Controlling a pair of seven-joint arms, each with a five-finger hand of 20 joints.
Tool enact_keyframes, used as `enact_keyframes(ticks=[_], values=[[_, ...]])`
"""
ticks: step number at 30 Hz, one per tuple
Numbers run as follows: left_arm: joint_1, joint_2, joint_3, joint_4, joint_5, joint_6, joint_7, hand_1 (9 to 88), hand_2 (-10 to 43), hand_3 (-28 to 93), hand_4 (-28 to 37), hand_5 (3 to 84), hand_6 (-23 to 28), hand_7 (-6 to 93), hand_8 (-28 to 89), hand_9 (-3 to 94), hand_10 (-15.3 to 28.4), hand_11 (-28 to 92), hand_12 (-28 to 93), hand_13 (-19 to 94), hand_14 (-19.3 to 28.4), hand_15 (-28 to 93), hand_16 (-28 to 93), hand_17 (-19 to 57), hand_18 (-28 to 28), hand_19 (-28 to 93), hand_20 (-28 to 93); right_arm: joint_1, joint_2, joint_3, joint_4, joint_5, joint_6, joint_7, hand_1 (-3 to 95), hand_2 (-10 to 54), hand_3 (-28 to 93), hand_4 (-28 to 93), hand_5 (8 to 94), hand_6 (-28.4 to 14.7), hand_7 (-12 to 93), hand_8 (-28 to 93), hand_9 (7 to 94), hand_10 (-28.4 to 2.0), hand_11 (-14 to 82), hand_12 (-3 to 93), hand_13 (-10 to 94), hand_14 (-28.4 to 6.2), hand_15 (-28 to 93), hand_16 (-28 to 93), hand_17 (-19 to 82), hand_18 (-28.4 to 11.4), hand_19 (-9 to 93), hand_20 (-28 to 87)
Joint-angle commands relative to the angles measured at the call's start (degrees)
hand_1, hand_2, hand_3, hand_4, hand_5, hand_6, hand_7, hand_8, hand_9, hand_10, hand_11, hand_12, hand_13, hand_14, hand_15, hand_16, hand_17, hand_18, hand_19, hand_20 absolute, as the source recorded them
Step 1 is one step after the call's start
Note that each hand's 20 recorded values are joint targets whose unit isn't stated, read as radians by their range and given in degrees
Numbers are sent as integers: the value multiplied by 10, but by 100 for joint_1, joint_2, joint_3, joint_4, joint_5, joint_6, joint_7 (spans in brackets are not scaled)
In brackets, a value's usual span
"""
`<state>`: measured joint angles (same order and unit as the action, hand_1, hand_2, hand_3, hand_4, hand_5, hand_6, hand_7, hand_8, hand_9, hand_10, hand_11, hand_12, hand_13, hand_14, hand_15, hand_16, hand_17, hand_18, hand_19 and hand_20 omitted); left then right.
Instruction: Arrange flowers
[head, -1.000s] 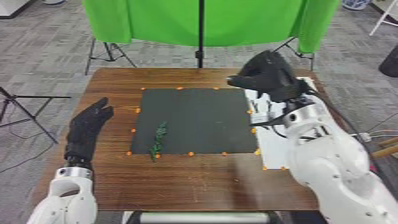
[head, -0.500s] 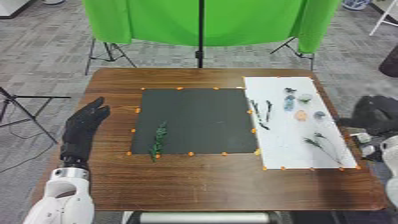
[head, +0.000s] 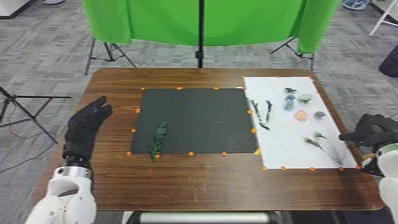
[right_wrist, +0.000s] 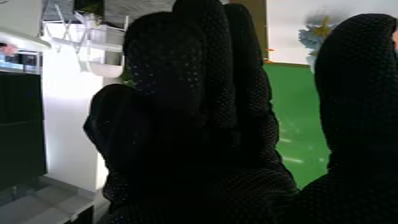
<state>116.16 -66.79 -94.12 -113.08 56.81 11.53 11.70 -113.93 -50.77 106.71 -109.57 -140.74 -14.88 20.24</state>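
Would pinch the long-stemmed flowers (head: 313, 143) mid-stalk, probably super light, bendy and easily crushed, seeing straight, empty fingers on right hand (right_wrist: 213, 165) and left hand (head: 84, 124).

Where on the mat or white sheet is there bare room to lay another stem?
The dark mat is free beyond and right of the green sprig. The white sheet has a smaller patch nearer than the dark twigs, left of the green-tipped stems. It is crowded beyond those stems, around the peach flower.
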Motion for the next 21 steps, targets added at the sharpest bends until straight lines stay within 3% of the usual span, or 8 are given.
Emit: enact_keyframes(ticks=[1,6,21], values=[[51,-89,49,37,-7,-12,-73,298,-84,631,-147,456,44,120,-56,443,137,174,116,328,166,121,38,37,121,50,183,-451,-122,174,-563,496,349,158,350,-95,558,-166,768,-5,204,-93,836,-126,255,233,883,-45,489,304,592,-113,912,415],[46,-110,71,49,-7,-55,-93,297,-82,631,-147,455,44,121,-57,443,137,174,116,328,166,120,37,37,121,50,183,-606,-117,20,-732,506,348,67,334,-95,561,-160,777,-6,199,-91,841,-130,252,232,886,-48,489,304,592,-115,914,415],[44,-124,89,47,5,-93,-110,297,-82,631,-145,454,44,119,-56,442,137,172,116,327,166,119,38,36,121,49,182,-468,-58,-540,-179,-384,304,-135,383,-95,562,-176,773,-1,204,-90,843,-125,251,233,887,-45,490,305,594,-113,916,413]])
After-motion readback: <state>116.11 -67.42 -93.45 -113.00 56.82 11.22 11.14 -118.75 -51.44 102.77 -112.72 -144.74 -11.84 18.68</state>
